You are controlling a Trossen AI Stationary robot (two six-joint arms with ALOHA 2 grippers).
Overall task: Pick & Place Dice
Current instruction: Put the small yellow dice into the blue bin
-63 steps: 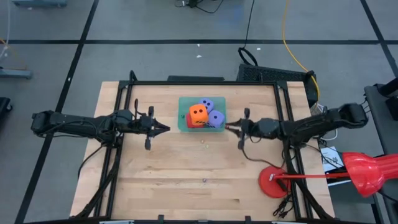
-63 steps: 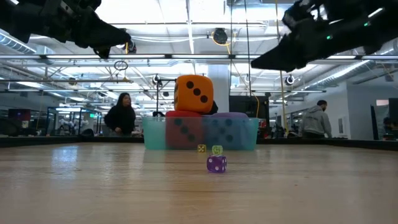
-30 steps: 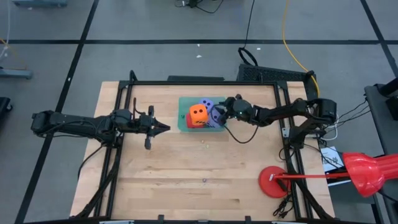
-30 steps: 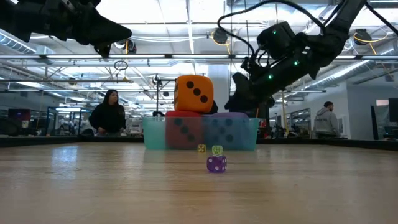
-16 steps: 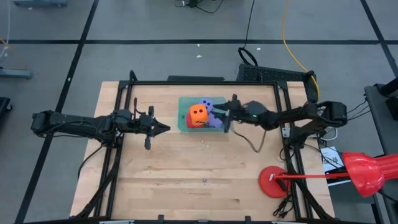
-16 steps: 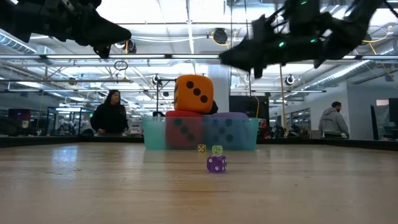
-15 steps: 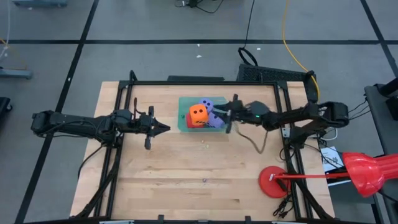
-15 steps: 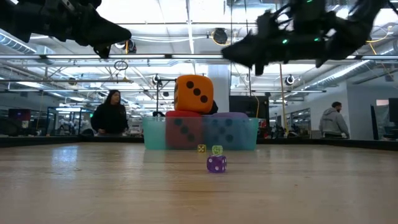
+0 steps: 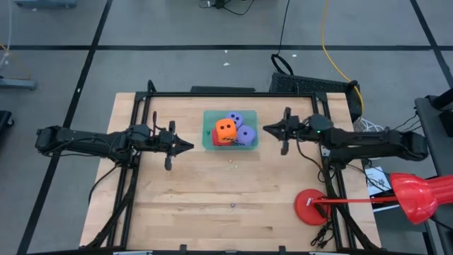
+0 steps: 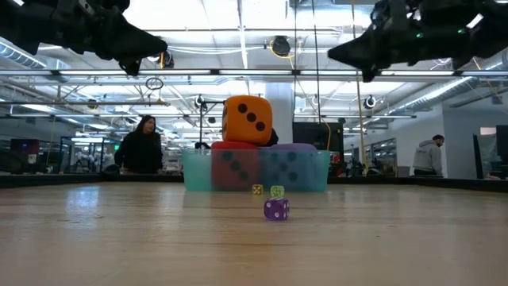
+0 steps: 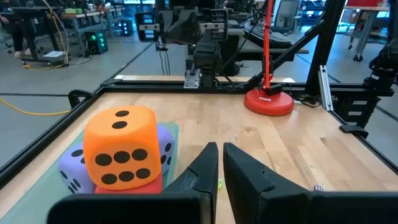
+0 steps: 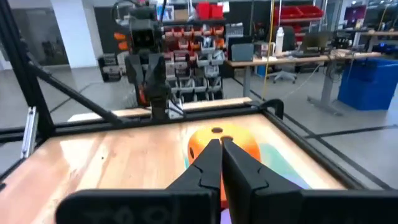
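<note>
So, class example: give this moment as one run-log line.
left gripper: shut, empty, left of tray | right gripper: shut, empty, right of tray | tray: orange die atop pile

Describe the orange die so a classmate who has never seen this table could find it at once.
Look at the wooden table, toward its far middle, for the green tray. The orange die sits there on top of the pile. It is the only orange one; its neighbours are purple-blue and red.

high: straight down over the whole table (image 9: 212,212) | low: tabletop level, looks across into the room | left wrist: close, faces the orange die (image 11: 120,147) | right wrist: close, faces it from the opposite side | all four share that die
</note>
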